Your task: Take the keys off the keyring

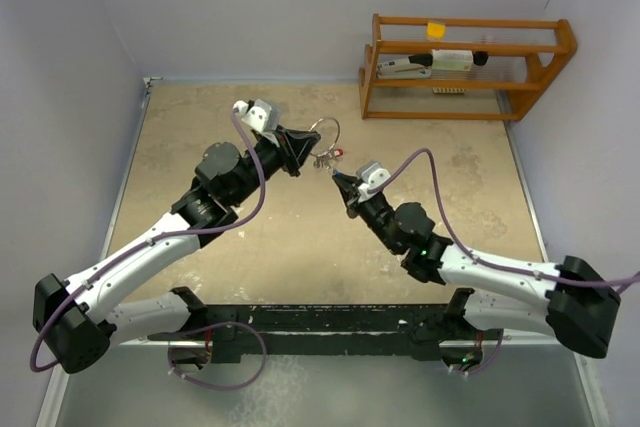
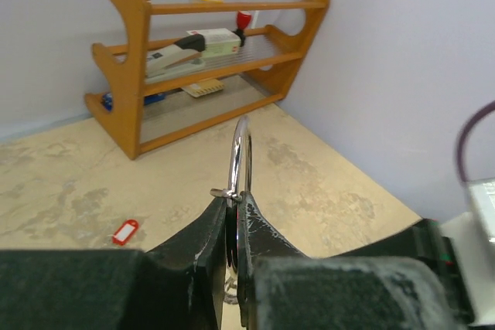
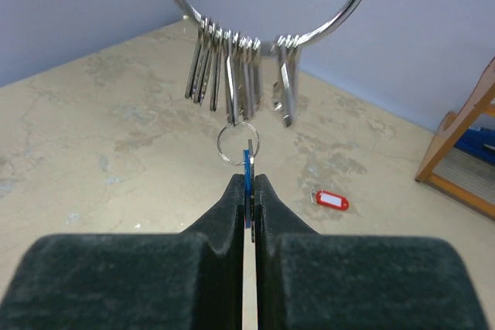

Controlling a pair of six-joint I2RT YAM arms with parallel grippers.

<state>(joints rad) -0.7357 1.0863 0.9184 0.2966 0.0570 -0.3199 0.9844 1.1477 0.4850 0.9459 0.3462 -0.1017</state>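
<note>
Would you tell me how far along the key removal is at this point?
Done: one red tag lies loose on the table. In hand: the left gripper has its jaws clamped on the large keyring, holding it upright, while the right gripper pinches a blue piece on a small ring hanging from it. Left: that blue piece and the bunch of silver keys, all on the keyring.

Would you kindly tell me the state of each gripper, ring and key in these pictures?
left gripper: shut on the large keyring, off the table.
right gripper: shut on the blue key.
large keyring: upright, carrying keys.
silver keys: hanging from the large keyring.
small ring: hanging among the silver keys.
blue key: gripped, on the small ring.
red tag: lying loose on the table.
</note>
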